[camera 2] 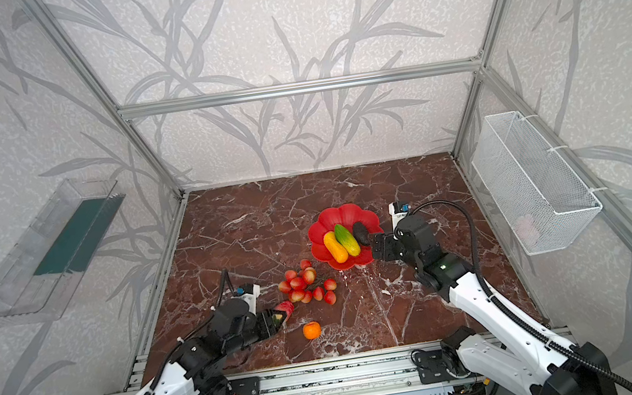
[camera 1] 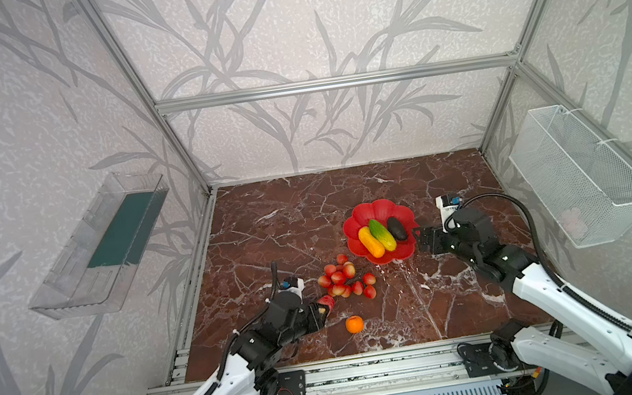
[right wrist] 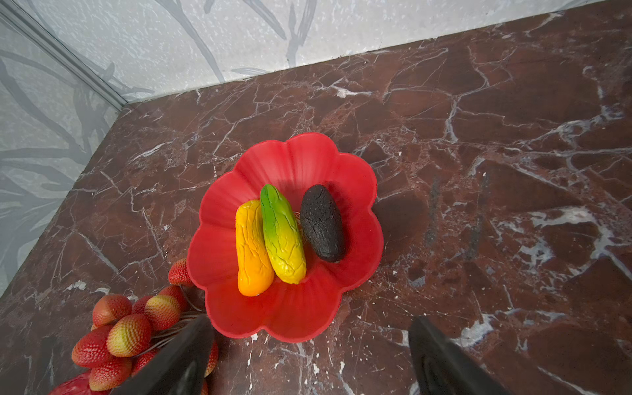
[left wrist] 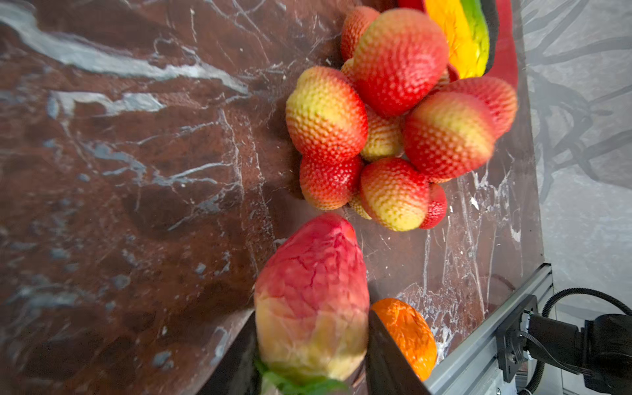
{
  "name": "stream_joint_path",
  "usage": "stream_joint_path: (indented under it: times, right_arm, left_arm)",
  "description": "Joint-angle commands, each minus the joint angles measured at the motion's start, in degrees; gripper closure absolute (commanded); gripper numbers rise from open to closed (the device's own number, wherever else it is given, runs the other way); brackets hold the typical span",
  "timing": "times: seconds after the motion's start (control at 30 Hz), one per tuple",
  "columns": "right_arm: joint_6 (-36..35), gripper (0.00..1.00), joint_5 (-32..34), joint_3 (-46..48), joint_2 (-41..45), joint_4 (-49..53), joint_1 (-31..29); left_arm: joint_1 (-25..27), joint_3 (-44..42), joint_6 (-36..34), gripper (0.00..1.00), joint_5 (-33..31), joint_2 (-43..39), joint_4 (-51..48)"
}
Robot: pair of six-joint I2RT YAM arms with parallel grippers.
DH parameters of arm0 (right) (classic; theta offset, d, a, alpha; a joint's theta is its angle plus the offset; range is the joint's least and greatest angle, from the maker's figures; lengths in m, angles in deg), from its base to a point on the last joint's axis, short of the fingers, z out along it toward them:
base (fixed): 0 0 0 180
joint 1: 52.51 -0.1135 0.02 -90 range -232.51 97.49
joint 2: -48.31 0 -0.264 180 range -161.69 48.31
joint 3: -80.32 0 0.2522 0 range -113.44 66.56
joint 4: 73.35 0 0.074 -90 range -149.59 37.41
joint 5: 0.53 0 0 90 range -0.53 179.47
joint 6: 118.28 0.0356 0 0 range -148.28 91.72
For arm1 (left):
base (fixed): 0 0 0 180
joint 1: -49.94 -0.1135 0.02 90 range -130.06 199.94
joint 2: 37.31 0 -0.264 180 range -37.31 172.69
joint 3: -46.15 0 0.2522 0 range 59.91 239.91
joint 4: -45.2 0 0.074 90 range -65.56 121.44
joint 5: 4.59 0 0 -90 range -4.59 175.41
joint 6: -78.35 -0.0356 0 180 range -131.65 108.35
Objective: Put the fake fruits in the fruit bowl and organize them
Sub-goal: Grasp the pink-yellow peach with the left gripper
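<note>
**Strawberry in the left fingers, three fruits in the dish**

Beside the near-left rim of the glossy red flower-shaped bowl (camera 1: 380,206), on the dark red marble tabletop (camera 1: 268,230), I see the cluster of small bumpy red-pink berries (camera 1: 343,281). Its closest berry is just beside the rim. Farther from the bowl on that side, my left gripper (camera 1: 323,311) has its fingers (left wrist: 386,359) pressed against both flanks of the large red-and-cream plastic strawberry (left wrist: 311,297), leafy end inward. I cannot tell whether the strawberry is clear of the marble. The small round orange fruit (camera 1: 354,324) lies just beside it, well apart from the bowl.

Inside the bowl lie three fruits side by side. The yellow oblong plastic fruit (camera 1: 371,242) touches the green-yellow oblong fruit (camera 1: 382,234), and the dark wrinkled avocado (camera 1: 397,228) lies near them with a slight gap. My right gripper (camera 1: 417,239) hangs at the bowl's right rim, nearest the avocado. Its fingers are spread wide with nothing between them.
</note>
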Motion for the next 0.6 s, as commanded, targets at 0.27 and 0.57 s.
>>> stream_joint_path:
  times: [0.27,0.57]
  right_arm:
    - [-0.1,0.10,-0.8,2.5,3.5,4.2,0.1]
    - [-1.0,0.04,-2.5,6.2,10.6,11.0,0.1]
  left_arm:
    - [0.2,20.9,-10.4,0.59,-1.7,10.1,-5.9]
    - [0.2,46.9,-23.3,0.62,1.4,47.3,-1.1]
